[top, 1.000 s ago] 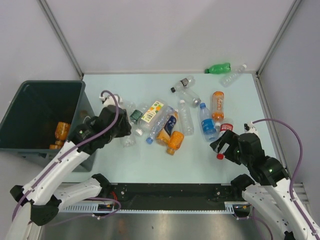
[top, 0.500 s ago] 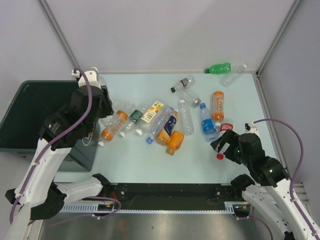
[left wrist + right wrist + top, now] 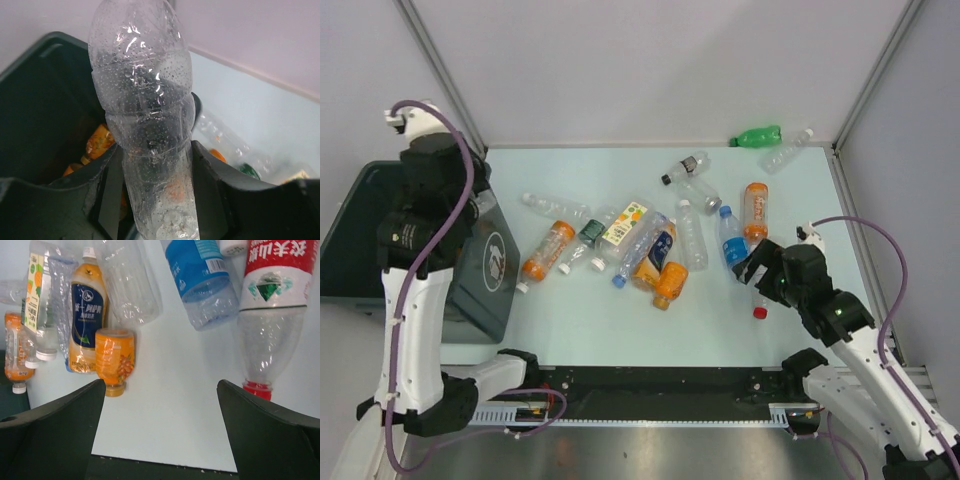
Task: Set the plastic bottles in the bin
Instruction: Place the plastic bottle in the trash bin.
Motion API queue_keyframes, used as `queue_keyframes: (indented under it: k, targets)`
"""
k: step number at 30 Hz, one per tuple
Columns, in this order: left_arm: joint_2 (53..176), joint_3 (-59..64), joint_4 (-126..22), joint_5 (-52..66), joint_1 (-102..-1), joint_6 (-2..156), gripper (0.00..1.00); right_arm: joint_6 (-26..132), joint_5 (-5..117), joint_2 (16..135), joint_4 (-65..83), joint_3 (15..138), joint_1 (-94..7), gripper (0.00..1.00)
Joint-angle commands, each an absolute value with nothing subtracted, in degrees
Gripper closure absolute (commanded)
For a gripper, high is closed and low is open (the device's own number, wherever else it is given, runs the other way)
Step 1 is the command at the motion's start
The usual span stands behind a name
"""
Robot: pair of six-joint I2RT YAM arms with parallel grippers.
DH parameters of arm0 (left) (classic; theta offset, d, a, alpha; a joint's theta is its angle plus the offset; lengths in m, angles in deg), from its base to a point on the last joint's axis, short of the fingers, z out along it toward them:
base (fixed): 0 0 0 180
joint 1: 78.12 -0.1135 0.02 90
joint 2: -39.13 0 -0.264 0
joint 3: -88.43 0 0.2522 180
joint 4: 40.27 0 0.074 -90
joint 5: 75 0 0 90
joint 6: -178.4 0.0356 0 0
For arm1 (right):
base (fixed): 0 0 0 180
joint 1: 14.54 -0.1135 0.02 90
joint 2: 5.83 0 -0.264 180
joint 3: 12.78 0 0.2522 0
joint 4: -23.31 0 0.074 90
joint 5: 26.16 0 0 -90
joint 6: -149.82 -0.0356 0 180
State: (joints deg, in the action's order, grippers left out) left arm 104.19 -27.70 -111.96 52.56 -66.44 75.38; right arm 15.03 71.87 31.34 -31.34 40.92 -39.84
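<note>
Top cam: high behind the arm bases, looking down on the whole table [image 3: 620, 320], bin [image 3: 490, 300] off its left edge. Left wrist: close above the bin, clear bottle [image 3: 145, 125] filling the frame. Right wrist: low near the right edge, facing mid-table; orange bottle [image 3: 114, 360] also shows in top.

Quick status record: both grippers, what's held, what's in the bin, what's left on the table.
left gripper: opening around a clear bottle, held above the bin
right gripper: open, empty, low over the table, red-capped bottle close to one finger
bin contents: orange bottles visible inside
left to clear: cluster of bottles mid-table; green bottle by the far wall
</note>
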Motion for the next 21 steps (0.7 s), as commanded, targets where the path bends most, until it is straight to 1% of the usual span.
queue_keyframes:
  k: [1,4,8,9,11,12,14,17,18,21]
  targets:
    - [103.64,-30.27,-106.32,52.98,-74.58,75.31,0.46,16.49,69.91,34.16,-21.32,41.15,-38.18,0.00]
    - [103.03,-28.70,-104.39,52.53,-79.77,73.37,0.45,16.93,67.80,36.01,-19.11,41.15,-36.78,0.00]
    - [103.46,-27.02,-104.39,52.18,-84.00,71.52,0.42,17.72,65.86,37.68,-18.31,41.15,-35.02,0.00]
    - [103.46,-25.63,-104.21,51.75,-84.53,71.35,0.38,17.81,65.69,37.94,-18.31,41.23,-34.49,0.00]
    - [103.03,-24.13,-103.60,50.95,-85.33,71.17,0.34,18.07,65.42,38.21,-18.14,41.15,-33.96,0.00]
    - [102.68,-22.99,-103.42,50.78,-85.42,71.17,0.28,18.16,65.16,38.30,-18.22,41.23,-33.44,0.00]
    - [102.32,-22.45,-103.16,50.77,-85.86,71.08,0.23,18.16,64.63,38.73,-18.05,41.15,-33.00,0.00]
    - [102.23,-22.27,-103.07,50.69,-85.94,71.08,0.08,18.16,64.37,39.26,-17.96,41.15,-32.64,0.00]
    - [102.06,-22.27,-102.98,50.34,-85.94,71.17,0.00,18.08,64.28,39.35,-17.88,41.15,-32.47,0.00]
    - [101.18,-21.83,-102.11,49.29,-85.94,71.70,0.00,18.07,62.96,39.53,-18.14,41.23,-32.29,0.00]
